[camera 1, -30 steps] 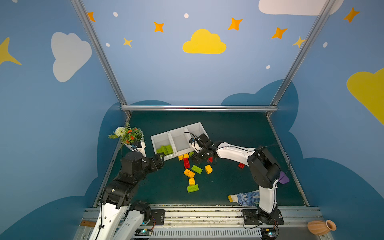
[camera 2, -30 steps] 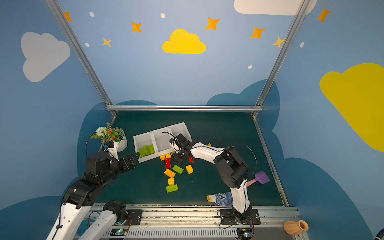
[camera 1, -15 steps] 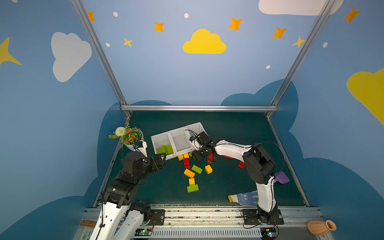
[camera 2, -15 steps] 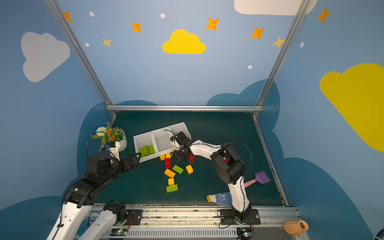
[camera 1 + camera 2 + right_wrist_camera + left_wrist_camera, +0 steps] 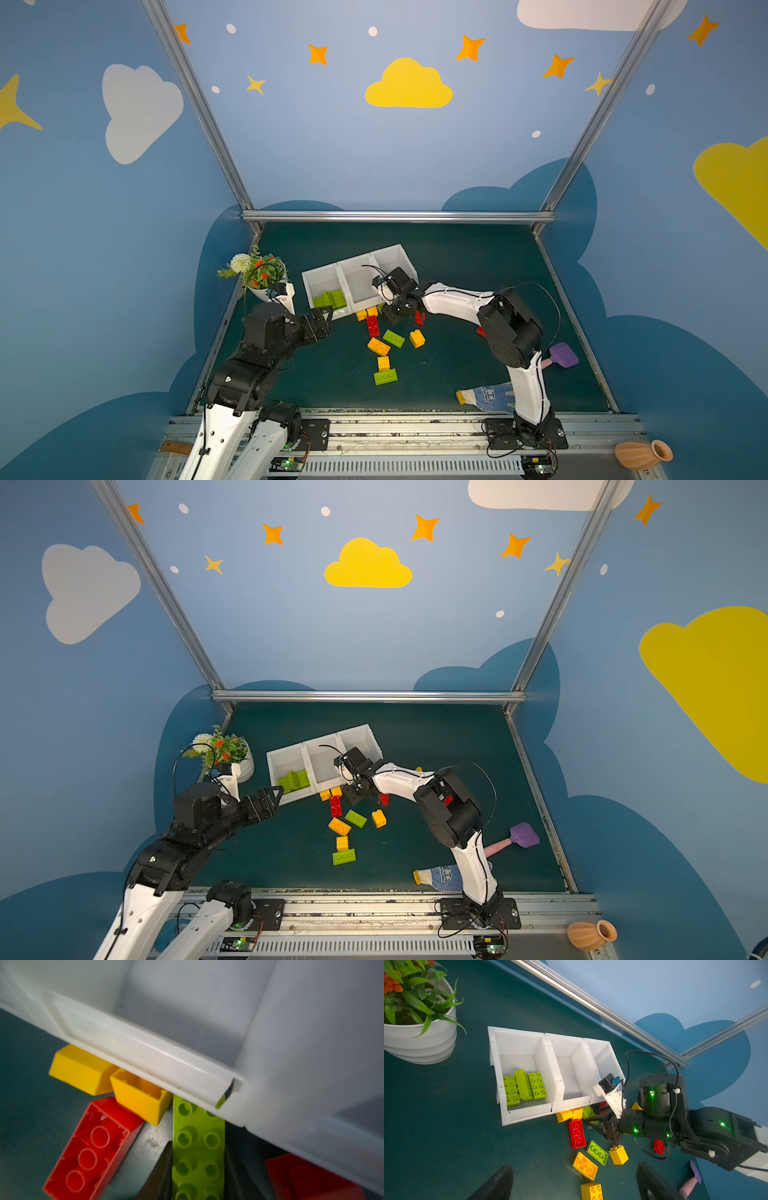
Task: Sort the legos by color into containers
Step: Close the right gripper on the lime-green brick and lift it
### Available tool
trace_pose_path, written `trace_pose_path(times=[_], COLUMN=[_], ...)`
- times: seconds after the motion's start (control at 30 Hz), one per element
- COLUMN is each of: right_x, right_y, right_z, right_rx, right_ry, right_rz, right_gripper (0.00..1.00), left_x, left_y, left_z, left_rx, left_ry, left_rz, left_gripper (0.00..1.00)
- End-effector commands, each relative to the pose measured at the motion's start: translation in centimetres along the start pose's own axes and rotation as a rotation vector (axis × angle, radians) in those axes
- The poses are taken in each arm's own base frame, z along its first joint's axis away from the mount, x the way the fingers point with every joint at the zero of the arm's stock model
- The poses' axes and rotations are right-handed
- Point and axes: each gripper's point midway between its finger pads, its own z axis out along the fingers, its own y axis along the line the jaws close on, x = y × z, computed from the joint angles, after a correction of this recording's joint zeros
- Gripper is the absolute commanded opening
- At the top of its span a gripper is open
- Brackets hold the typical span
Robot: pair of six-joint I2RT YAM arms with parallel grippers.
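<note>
Closing since a second ago, the right gripper [image 5: 197, 1147] now pinches the green brick [image 5: 198, 1126] by its long sides. Its far end is tucked under the front lip of the bins [image 5: 529, 1113], mid tabletop [image 5: 457, 257], so it likely needs pulling clear first. That arm reaches low, elbow bent. Left gripper [image 5: 328, 319] hovers wide open, empty, beside the bin holding green bricks [image 5: 523, 1086].

The place is a robot-testing cell dressed like a nursery, with blue walls [image 5: 332, 158] painted with clouds [image 5: 409, 85] and stars [image 5: 469, 48], an aluminium frame [image 5: 397, 216], and a left arm [image 5: 266, 332] and right arm [image 5: 453, 301] bolted to a metal rail [image 5: 415, 432] along the green worktop's [image 5: 478, 257] near edge.
</note>
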Motion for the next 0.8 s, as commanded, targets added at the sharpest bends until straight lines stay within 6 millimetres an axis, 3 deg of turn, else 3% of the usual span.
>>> trace_pose_path(times=[0.0, 0.17, 0.37, 0.5, 0.6, 0.77], right_x=[1.0, 1.4, 1.9, 3.2, 4.0, 4.1], right_y=[0.2, 0.4, 1.2, 2.0, 2.7, 3.8], right_z=[0.1, -1.3, -4.3, -5.9, -6.8, -8.1], right_rx=[0.0, -0.003, -0.027, -0.042, -0.056, -0.068], right_ry=[0.03, 0.019, -0.025, -0.034, -0.029, -0.038], right_rz=[0.006, 0.023, 0.05, 0.06, 0.057, 0.039], right_gripper=[0.23, 0.19, 0.18, 0.18, 0.17, 0.16], left_x=[-0.1, -0.1, 0.0, -0.1, -0.1, -0.2], left_y=[0.1, 0.2, 0.8, 0.7, 0.9, 0.9], left_z=[-0.1, -0.1, -0.2, -0.2, -0.4, -0.7], left_rx=[-0.001, -0.004, -0.035, -0.033, -0.046, -0.04], left_ry=[-0.013, -0.013, -0.014, -0.014, -0.018, -0.031], left_rz=[0.007, 0.006, 0.005, 0.007, 0.008, 0.011], left_gripper=[0.92, 0.92, 0.92, 0.93, 1.0, 1.0])
